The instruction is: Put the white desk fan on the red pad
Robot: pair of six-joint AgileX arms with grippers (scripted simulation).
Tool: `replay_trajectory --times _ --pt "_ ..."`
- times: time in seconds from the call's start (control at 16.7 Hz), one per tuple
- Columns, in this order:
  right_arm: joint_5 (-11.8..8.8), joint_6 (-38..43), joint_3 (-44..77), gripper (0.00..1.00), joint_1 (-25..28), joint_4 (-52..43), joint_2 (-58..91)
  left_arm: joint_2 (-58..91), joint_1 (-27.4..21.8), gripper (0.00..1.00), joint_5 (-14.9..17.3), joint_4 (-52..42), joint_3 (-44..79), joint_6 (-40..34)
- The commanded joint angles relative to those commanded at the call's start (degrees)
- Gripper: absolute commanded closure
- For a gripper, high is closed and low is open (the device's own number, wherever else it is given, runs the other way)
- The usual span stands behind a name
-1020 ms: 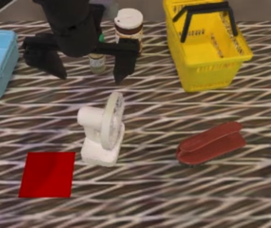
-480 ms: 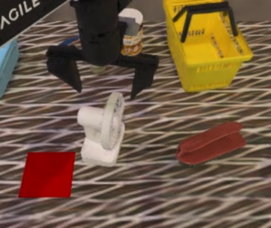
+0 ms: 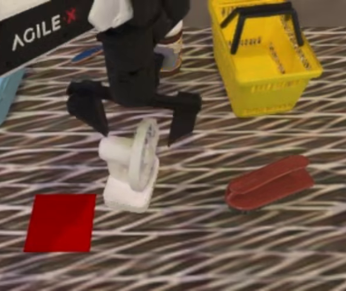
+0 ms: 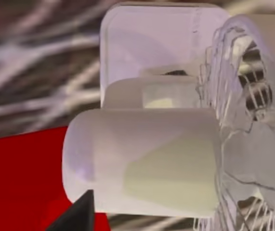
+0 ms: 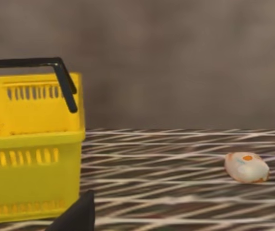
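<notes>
A: The left end effector (image 3: 137, 130) hangs just above the white desk fan (image 3: 131, 173), its two dark fingers (image 3: 183, 117) spread wide, one on each side of the fan's motor housing and grille, touching neither as far as I can tell.

B: Where does the fan stand?

A: Upright on its flat base near the middle of the worktop (image 3: 221, 242). The red pad (image 3: 60, 222) lies just beside it, toward the left, with nothing on it.

B: Anything from the left wrist?

A: The fan (image 4: 151, 154) fills that view, the pad (image 4: 17, 183) beyond it.

B: The right arm?

A: Only a dark fingertip (image 5: 77, 216) shows; I cannot tell its spread. It faces a yellow basket (image 5: 31, 144).
</notes>
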Motion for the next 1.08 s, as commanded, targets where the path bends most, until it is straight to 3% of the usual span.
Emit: replay_trajectory --times 0.36,1.08 --pt "0.0 0.0 0.0 0.0 0.0 0.0 0.0 -0.1 0.0 0.0 0.0 2.3 -2.3 0.0" --pt "0.0 0.0 0.0 0.0 0.0 0.0 0.0 -0.1 0.0 0.9 0.0 2.3 -2.3 0.0"
